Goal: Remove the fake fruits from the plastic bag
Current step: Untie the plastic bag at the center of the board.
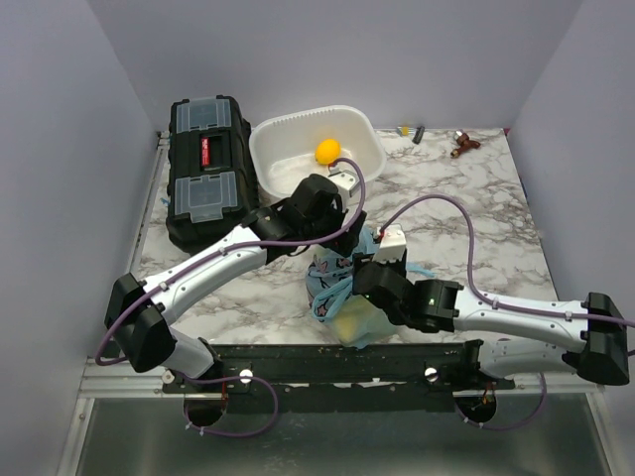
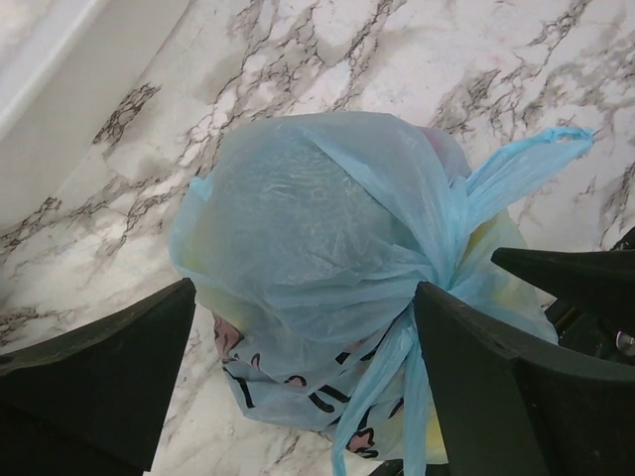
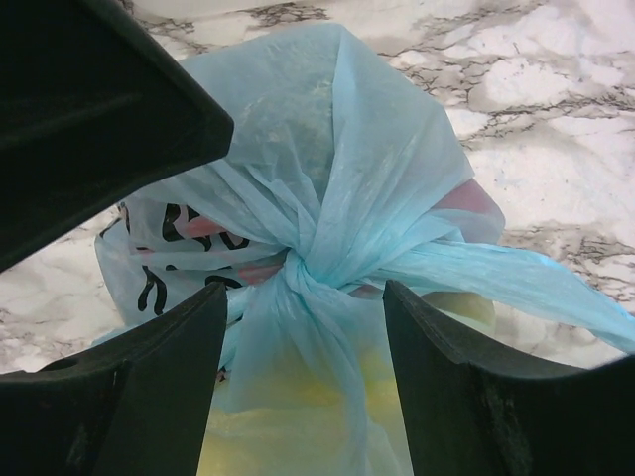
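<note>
Both grippers sit at the bag (image 1: 337, 293), which rests on the marble table (image 1: 476, 218) in the near middle, close to the near edge. The left gripper (image 2: 308, 382) has its fingers (image 2: 99, 397) spread wide, one on each side of the bag's rounded top. I can't tell whether either pad touches the film. The right gripper (image 3: 303, 382) is also apart, though less widely, straddling the twisted film just below the knot (image 3: 298, 268). The film fills that gap, but I can't see that it is pinched. The bag is tied shut with the fruits (image 3: 298, 426) inside; through the film I make out only a yellow mass and a pink-red patch.

For room, the tub (image 1: 278, 149), with a lemon (image 1: 328, 151) in it, lies just beyond the left wrist, and the toolbox (image 1: 203, 169) takes the far left. Bare marble stretches to the right of the bag and on to the far right.

From overhead the two wrists hide the knot. The right wrist view shows it plainly, with a left finger close above it. The left wrist view shows a loop handle (image 2: 526, 164) sticking out free of the knot, and one right finger just beside it.
</note>
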